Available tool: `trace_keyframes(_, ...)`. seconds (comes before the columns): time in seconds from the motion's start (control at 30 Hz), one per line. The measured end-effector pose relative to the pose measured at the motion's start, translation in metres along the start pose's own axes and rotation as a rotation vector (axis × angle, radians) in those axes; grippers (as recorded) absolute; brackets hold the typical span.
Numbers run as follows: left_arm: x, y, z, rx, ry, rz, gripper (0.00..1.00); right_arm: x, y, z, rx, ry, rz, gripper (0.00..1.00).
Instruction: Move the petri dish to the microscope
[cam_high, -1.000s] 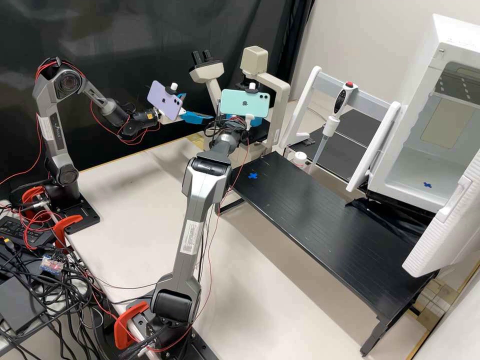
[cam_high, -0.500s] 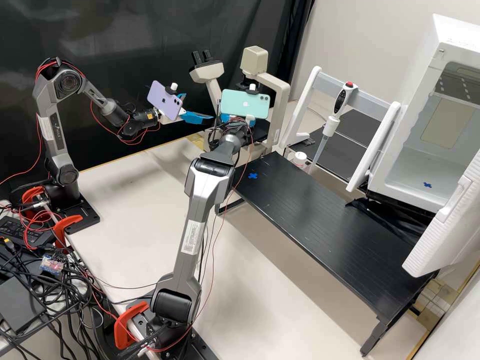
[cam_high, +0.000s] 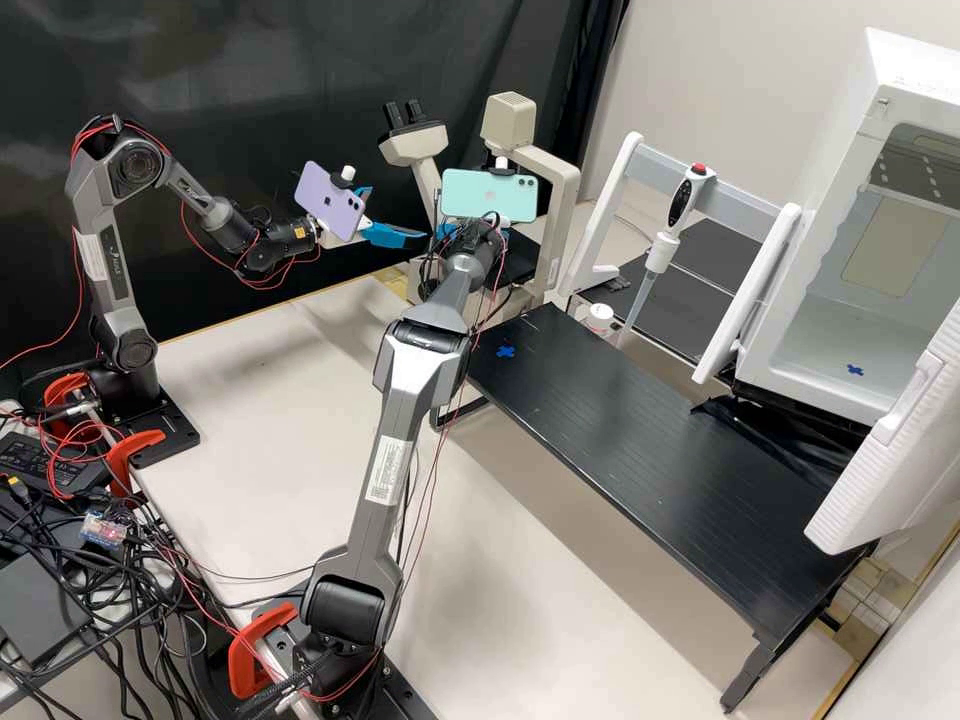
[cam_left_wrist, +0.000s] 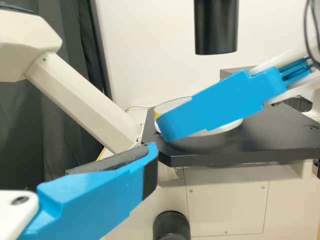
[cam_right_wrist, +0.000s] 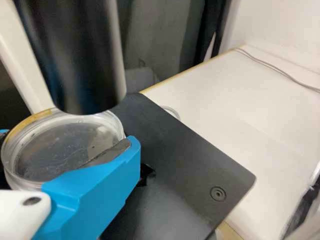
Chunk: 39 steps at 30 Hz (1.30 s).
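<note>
Your right arm (cam_high: 412, 380) has shifted; right gripper (cam_right_wrist: 67, 138), dish-wide, grips petri dish (cam_right_wrist: 52, 150) inside microscope stage's edge (cam_right_wrist: 200, 142); left gripper (cam_high: 397, 213) gapes empty. Release likely remains.

I recorded bright, diffuse light in the high view; I could not fix its source. Soft-edged shadows lay on the pale benchtop (cam_high: 250, 420), a muted sheen ran along the black shelf (cam_high: 640, 440), and the dark curtain (cam_high: 250, 60) swallowed most light. In the left wrist view, I noted a brightly lit wall (cam_left_wrist: 150, 50) behind the darker microscope stage (cam_left_wrist: 280, 135). In the right wrist view, I found the black cylinder (cam_right_wrist: 80, 55) blurred, with a pale streak down one side, and glints along the petri dish (cam_right_wrist: 47, 155) rim.
</note>
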Motion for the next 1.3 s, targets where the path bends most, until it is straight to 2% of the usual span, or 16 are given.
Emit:
trace_keyframes(0.1,0.0,0.0,0.0,0.0,0.0,0.0,1.0,0.0019,0.0003,-0.0029,0.006,-0.065,0.009,0.0)
trace_keyframes(0.3,0.0,0.0,0.0,0.0,0.0,0.0,1.0,0.0023,0.0042,-0.0014,0.017,-0.124,0.051,0.0)
trace_keyframes(0.43,0.0,0.0,0.0,0.0,0.0,0.0,1.0,0.0021,0.0049,-0.0007,-0.009,-0.141,0.065,0.0)
trace_keyframes(0.83,0.0,0.0,0.0,0.0,0.0,0.0,1.0,0.0028,0.0038,-0.0004,-0.01,-0.143,0.064,0.0)
trace_keyframes(0.87,0.0,0.0,0.0,0.0,0.0,0.0,1.0,0.0028,0.0038,-0.0004,-0.01,-0.143,0.064,1.0)
trace_keyframes(1.3,0.0,0.0,0.0,0.0,0.0,0.0,1.0,0.0051,0.0003,0.0031,-0.014,-0.153,0.056,1.0)
